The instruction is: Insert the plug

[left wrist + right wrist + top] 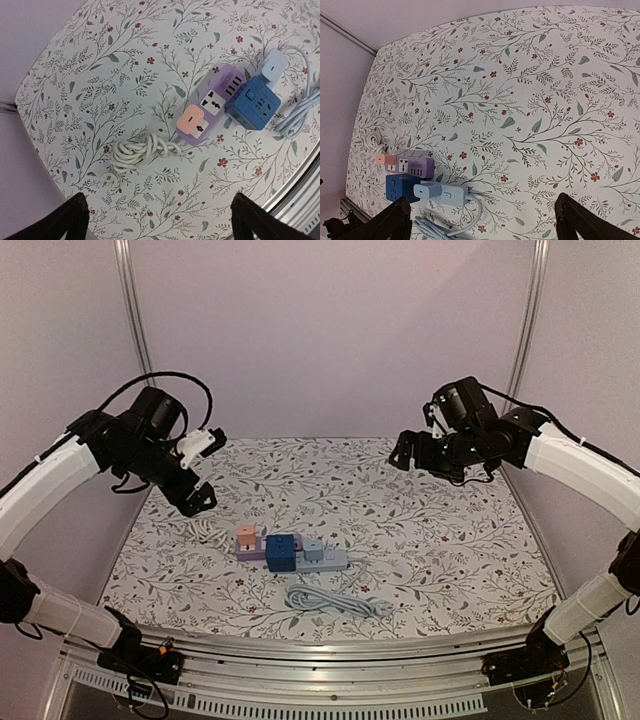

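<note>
Two power strips lie side by side mid-table: a purple strip [252, 549] [216, 101] [416, 165] and a pale blue-grey strip [328, 561] [452, 194] with a dark blue cube adapter on it. A pink plug [245, 535] [192, 120] [381, 159] sits in the purple strip. A light blue charger plug [313, 548] [275, 64] [426, 190] sits in the pale strip. My left gripper [203, 471] [161, 216] hangs open, high above the table's left side. High at the right, my right gripper [413, 448] [485, 220] is open too. Neither holds anything.
A knotted white cord [205, 530] [144, 152] [372, 141] lies left of the purple strip, its loose plug end [111, 181] flat on the cloth. A coiled grey cord [335, 600] [300, 112] [434, 230] lies in front of the strips. The metal table edge [330, 652] runs along the near side.
</note>
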